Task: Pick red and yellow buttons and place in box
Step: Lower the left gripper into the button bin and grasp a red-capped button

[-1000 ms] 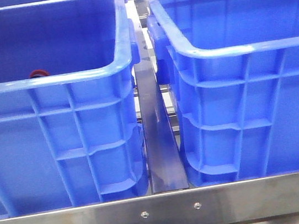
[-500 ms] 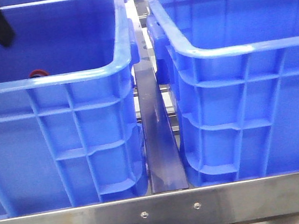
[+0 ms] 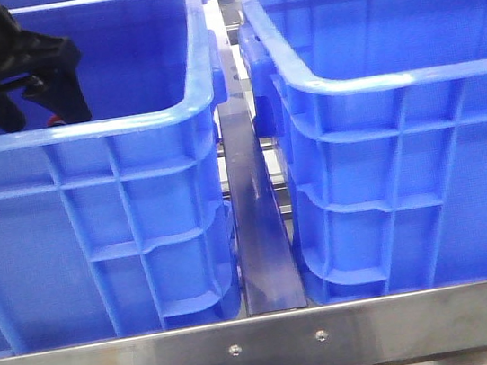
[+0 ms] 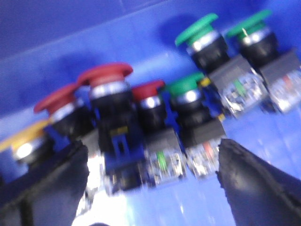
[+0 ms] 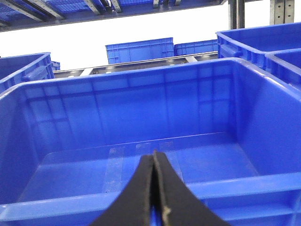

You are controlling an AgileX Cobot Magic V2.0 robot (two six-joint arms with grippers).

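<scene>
Metal rail: a shiny steel bar (image 3: pixel 276 346) runs across the near edge of the surface, in front of both crates.
Left crate: a big bright blue plastic crate with ribbed sides (image 3: pixel 98 248) stands on the left. All the buttons lie inside it.
Right crate: the matching blue box (image 3: pixel 410 204) stands on the right, with a dark gap between the two. In the right wrist view its floor shows no buttons.
Left gripper: the black left gripper (image 3: pixel 26 90) hangs inside the left crate with its jaws spread wide and nothing between them.
Red buttons: three small mushroom-shaped buttons with dark red caps (image 4: pixel 104 74) lie packed side by side, just beyond the jaws.
Yellow button: one with a yellow-orange cap (image 4: pixel 21 139) lies at the end of the row, touching a red one.
Green buttons: three green-capped ones (image 4: pixel 197 28) lie further off; leave them.
How to hold: each looks small, hard and light; the smooth cap may slip, so pinching the blocky black body seems best.
Right gripper: the right gripper (image 5: pixel 154 197) has its jaws pressed together, empty, in front of the right box.
</scene>
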